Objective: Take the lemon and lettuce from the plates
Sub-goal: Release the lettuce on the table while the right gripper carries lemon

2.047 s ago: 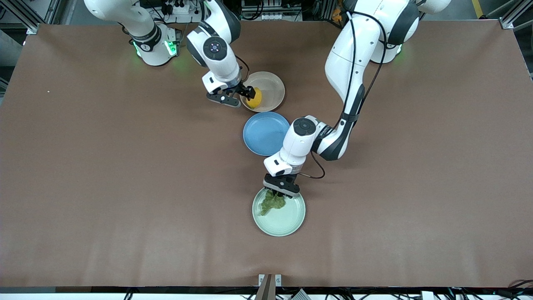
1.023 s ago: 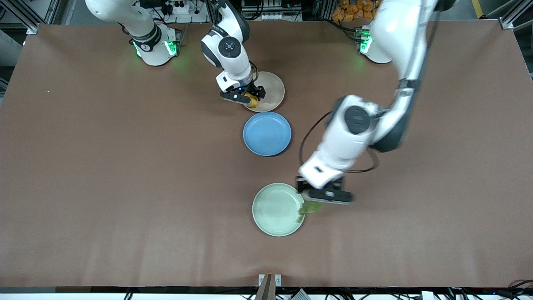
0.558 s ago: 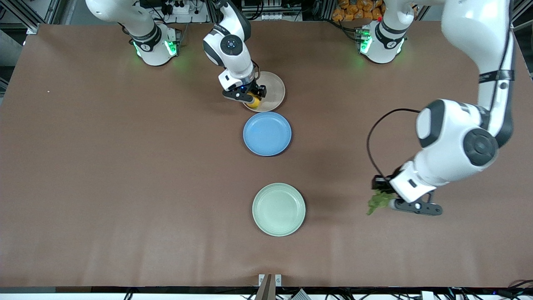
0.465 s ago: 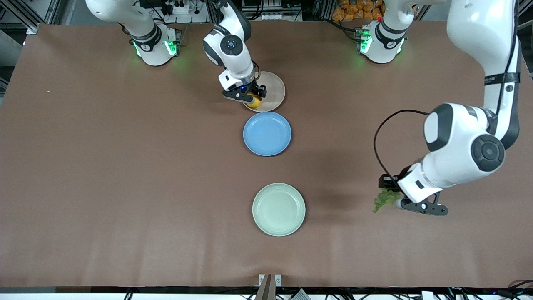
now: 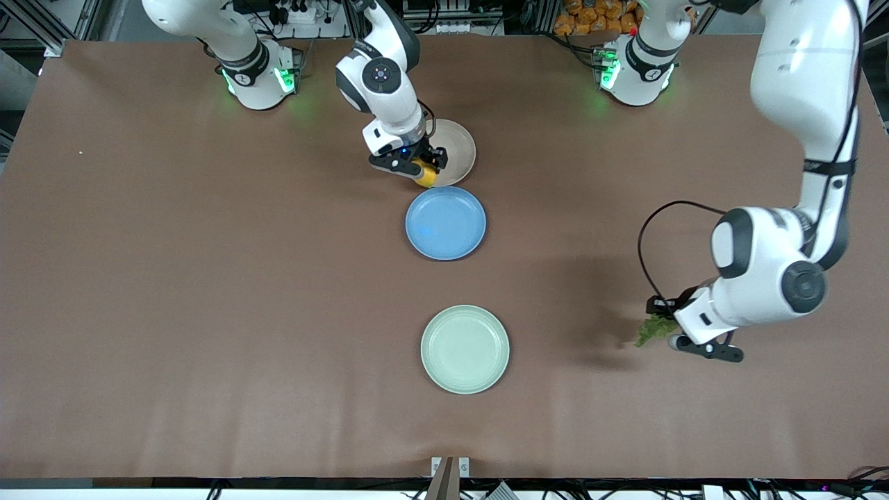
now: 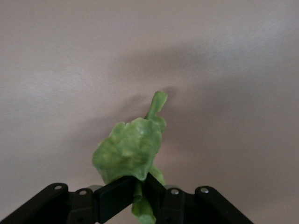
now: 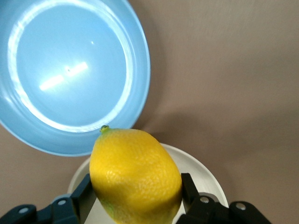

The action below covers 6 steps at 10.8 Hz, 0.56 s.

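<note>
My right gripper [image 5: 420, 169] is shut on the yellow lemon [image 5: 426, 175] and holds it over the rim of the beige-pink plate [image 5: 455, 149], on the side toward the blue plate. In the right wrist view the lemon [image 7: 134, 175] sits between the fingers above the plate [image 7: 205, 175]. My left gripper [image 5: 668, 333] is shut on the ruffled green lettuce [image 5: 653, 329] and holds it above bare table toward the left arm's end. The lettuce [image 6: 131, 151] hangs from the closed fingers in the left wrist view. The pale mint green plate [image 5: 464, 349] holds nothing.
A blue round plate [image 5: 445, 222] lies between the two other plates, close to the beige-pink one; it shows in the right wrist view [image 7: 70, 74] too. Brown table surface spreads around all the plates.
My left gripper carried the lettuce off the mint green plate and swung toward the left arm's end of the table. My right gripper lifted the lemon slightly toward the blue plate.
</note>
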Each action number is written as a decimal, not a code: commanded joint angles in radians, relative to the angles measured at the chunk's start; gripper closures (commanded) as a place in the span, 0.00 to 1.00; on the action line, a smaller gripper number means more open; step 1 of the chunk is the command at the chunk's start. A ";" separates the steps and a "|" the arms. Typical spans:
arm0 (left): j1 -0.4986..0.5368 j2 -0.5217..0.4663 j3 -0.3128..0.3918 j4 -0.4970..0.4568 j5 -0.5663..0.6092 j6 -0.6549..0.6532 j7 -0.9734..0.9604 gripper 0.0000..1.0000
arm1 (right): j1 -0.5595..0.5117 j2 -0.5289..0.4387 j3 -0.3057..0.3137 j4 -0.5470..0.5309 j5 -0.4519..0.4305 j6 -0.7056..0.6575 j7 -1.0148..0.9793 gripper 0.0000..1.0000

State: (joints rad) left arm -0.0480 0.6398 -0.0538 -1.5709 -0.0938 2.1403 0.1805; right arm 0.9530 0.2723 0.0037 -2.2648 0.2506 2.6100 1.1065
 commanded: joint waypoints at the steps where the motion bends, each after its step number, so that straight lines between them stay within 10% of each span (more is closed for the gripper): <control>1: 0.025 0.069 -0.014 -0.012 0.020 0.104 0.005 0.99 | -0.127 -0.041 0.004 0.126 0.002 -0.235 -0.091 1.00; 2: 0.025 0.075 -0.012 -0.009 0.017 0.108 -0.004 0.32 | -0.195 -0.032 0.004 0.189 0.002 -0.323 -0.135 1.00; 3: 0.030 0.074 -0.012 -0.009 0.014 0.109 -0.004 0.00 | -0.250 -0.031 0.004 0.236 0.002 -0.405 -0.196 1.00; 6: 0.020 0.037 -0.008 0.005 0.026 0.099 0.005 0.00 | -0.417 -0.024 0.002 0.289 0.001 -0.521 -0.408 1.00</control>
State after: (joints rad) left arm -0.0264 0.7207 -0.0558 -1.5709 -0.0935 2.2468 0.1805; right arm 0.6420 0.2372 -0.0067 -2.0059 0.2501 2.1413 0.8348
